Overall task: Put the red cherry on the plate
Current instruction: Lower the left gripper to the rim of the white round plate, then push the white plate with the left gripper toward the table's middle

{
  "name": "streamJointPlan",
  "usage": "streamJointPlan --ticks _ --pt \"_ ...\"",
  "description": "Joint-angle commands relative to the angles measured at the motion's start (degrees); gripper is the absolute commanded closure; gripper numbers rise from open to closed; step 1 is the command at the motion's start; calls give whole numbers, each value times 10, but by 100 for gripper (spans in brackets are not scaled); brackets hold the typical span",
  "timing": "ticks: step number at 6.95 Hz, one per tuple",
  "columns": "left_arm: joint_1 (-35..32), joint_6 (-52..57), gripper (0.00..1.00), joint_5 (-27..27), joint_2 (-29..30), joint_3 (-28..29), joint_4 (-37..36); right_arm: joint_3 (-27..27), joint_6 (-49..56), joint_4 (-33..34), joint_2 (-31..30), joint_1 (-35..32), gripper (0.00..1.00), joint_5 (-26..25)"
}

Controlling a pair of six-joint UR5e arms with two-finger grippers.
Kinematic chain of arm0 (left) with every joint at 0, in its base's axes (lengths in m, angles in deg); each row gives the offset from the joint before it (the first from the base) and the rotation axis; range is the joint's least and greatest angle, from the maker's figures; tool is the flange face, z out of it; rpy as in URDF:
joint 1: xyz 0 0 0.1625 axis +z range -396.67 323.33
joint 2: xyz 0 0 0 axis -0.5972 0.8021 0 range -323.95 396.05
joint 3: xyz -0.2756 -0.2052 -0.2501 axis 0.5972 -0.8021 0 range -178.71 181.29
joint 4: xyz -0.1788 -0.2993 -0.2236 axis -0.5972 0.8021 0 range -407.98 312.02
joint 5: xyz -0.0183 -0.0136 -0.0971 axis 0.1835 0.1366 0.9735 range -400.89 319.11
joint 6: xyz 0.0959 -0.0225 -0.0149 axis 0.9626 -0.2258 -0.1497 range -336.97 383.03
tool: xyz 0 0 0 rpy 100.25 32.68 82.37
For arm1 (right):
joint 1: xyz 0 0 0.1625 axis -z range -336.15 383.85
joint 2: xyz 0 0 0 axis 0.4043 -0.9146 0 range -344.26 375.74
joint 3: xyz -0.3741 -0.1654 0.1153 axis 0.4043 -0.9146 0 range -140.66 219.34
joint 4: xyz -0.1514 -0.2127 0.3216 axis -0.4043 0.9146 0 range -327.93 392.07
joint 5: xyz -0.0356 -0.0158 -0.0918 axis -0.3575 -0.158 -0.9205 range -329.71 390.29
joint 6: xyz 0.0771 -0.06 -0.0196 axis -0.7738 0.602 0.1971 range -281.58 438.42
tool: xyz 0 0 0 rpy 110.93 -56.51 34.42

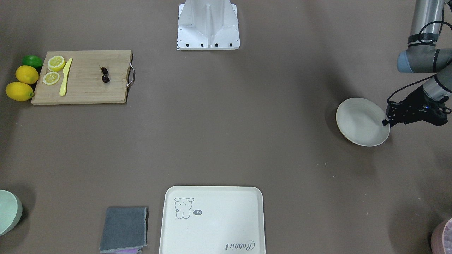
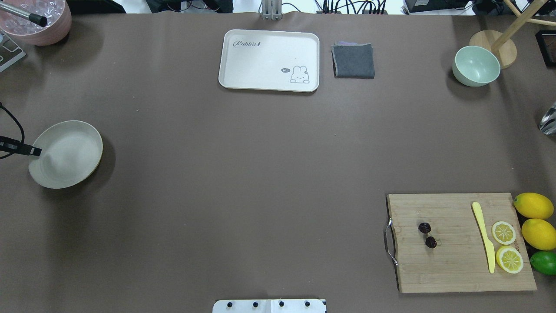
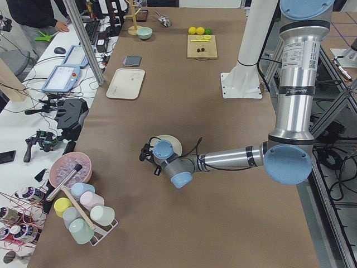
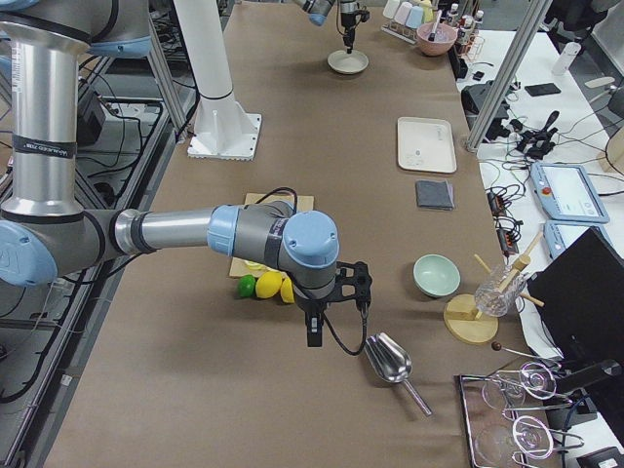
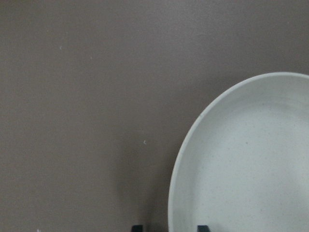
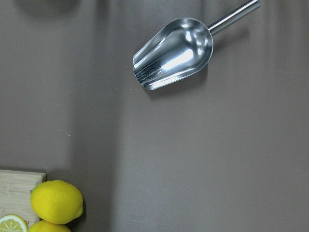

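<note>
While the left gripper (image 1: pixel 385 122) hangs over the plate (image 1: pixel 356 120) at the middle of the tabletop's left edge, the red cherry (image 2: pixel 428 234) lies well apart from it, on the wooden cutting board (image 2: pixel 451 269) near the tabletop's right corner on the robot's side. In the left wrist view two dark fingertips (image 5: pixel 137 227) stand apart, with the plate's rim between them; whether they touch it cannot be told. The two dark fruits rest close to the board's end with the metal handle (image 2: pixel 389 241).

Toward the other end of the board lie a yellow knife (image 2: pixel 484 241) and two lemon slices (image 2: pixel 504 232), apart from the cherry. Just beyond that end, by the tabletop's right edge, sit two whole lemons (image 2: pixel 533 205) and a lime (image 2: pixel 544 262).

The right gripper (image 4: pixel 313 339) hovers past those lemons, near a metal scoop (image 6: pixel 174 53), also away from the cherry; its opening cannot be told.

Along the far edge stand a cream tray (image 2: pixel 260 65) with a rabbit drawing, a folded grey cloth (image 2: pixel 353 61) and a mint-green bowl (image 2: pixel 475 66).
</note>
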Motion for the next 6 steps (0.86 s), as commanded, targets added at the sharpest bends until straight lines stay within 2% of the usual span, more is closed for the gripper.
streamJointPlan --ticks 1,2,3,4,6 --pt "0 -14 100 4 1 -3 4 -1 0 0 1 0 0 0" --pt "0 -58 100 28 9 -22 -3 -1 0 0 1 0 0 0" --pt "-1 -69 100 88 27 -34 -24 -1 0 0 1 0 0 0" --pt "-18 -70 100 129 33 -68 -77 -1 0 0 1 0 0 0" --pt "-33 -70 100 140 62 -201 -279 -1 1 0 -1 -9 0 -1"
